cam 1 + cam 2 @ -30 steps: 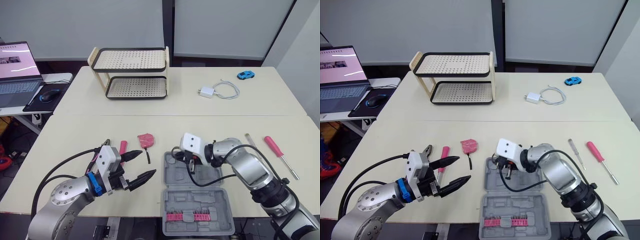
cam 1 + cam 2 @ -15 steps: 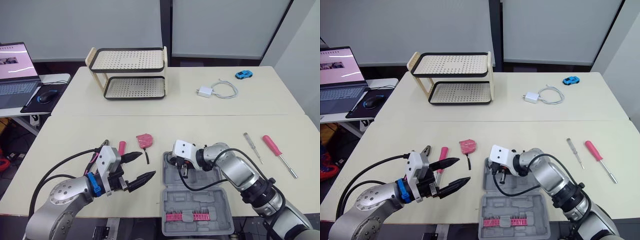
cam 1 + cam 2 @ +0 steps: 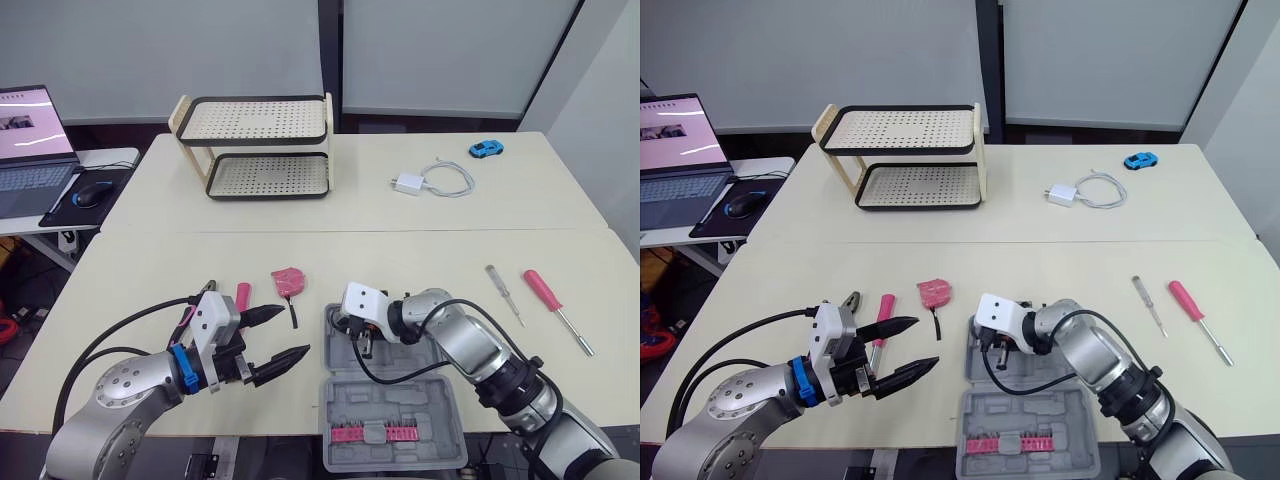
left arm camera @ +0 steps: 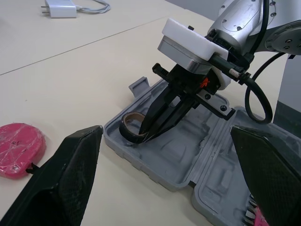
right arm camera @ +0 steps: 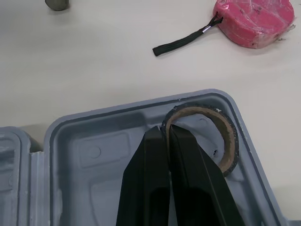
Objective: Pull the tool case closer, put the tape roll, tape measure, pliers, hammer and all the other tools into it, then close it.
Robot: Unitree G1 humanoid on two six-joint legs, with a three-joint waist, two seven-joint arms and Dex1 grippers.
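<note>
Left eye view gives us the open tool case (image 3: 395,400) nearest, at the table's (image 3: 400,260) front edge, a strip of pink bits (image 3: 375,432) in its near half. Left of it we see the left gripper (image 3: 295,331) hovering, fingers spread wide and empty. In the case's far half, at its left corner, the right gripper (image 4: 141,136) pinches the wall of the tape roll (image 5: 229,136), fingers nearly together. Just beyond lie the pink tape measure (image 3: 291,279) and a pink-handled tool (image 3: 243,294); two screwdrivers (image 3: 545,292) lie well apart to the right. Farthest we note a two-tier rack (image 3: 260,150), a charger (image 3: 410,183) and a blue toy car (image 3: 486,149).
</note>
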